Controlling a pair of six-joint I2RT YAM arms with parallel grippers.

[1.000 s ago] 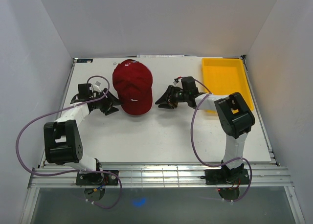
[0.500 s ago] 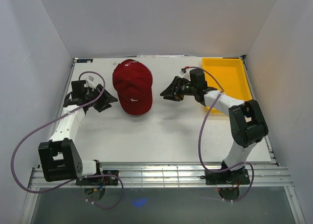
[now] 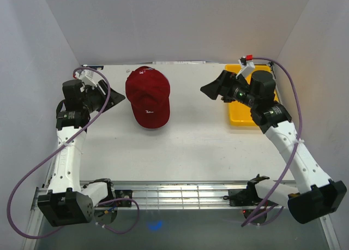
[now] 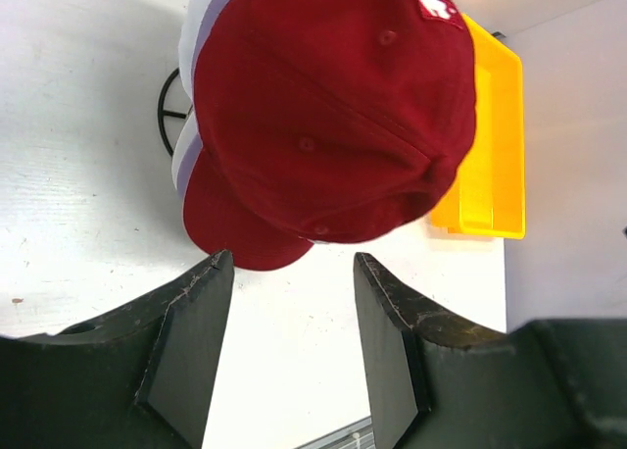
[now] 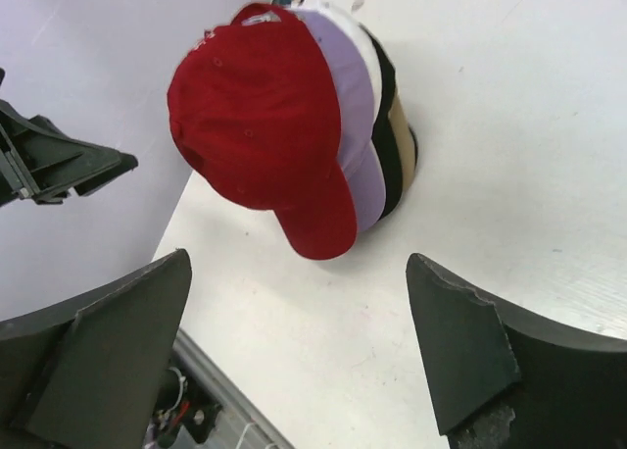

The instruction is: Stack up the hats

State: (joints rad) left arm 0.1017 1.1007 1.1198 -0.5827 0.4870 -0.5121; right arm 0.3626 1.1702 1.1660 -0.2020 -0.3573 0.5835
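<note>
The hats sit in one nested stack at the back middle of the table, with the dark red hat (image 3: pixel 148 96) on top. The right wrist view shows the layers under the red hat (image 5: pixel 257 116): lavender (image 5: pixel 351 106), white (image 5: pixel 366 43), black (image 5: pixel 388 125) and tan (image 5: pixel 403 127). My left gripper (image 3: pixel 116 97) hangs open to the left of the stack, apart from it. The left wrist view shows the red hat (image 4: pixel 333 106) beyond the left gripper (image 4: pixel 292 273), which is empty. My right gripper (image 3: pixel 208 90) is raised to the right of the stack. This right gripper (image 5: pixel 299 263) is wide open and holds nothing.
A yellow tray (image 3: pixel 240 111) lies at the back right, partly under my right arm; the tray (image 4: pixel 490 145) also shows behind the stack in the left wrist view. White walls close in the table on three sides. The metal rail runs along the near edge.
Both arms have risen and drawn back from the hat stack, left arm leftward, right arm rightward over the tray. The right gripper has opened much wider. The stack has not moved.
</note>
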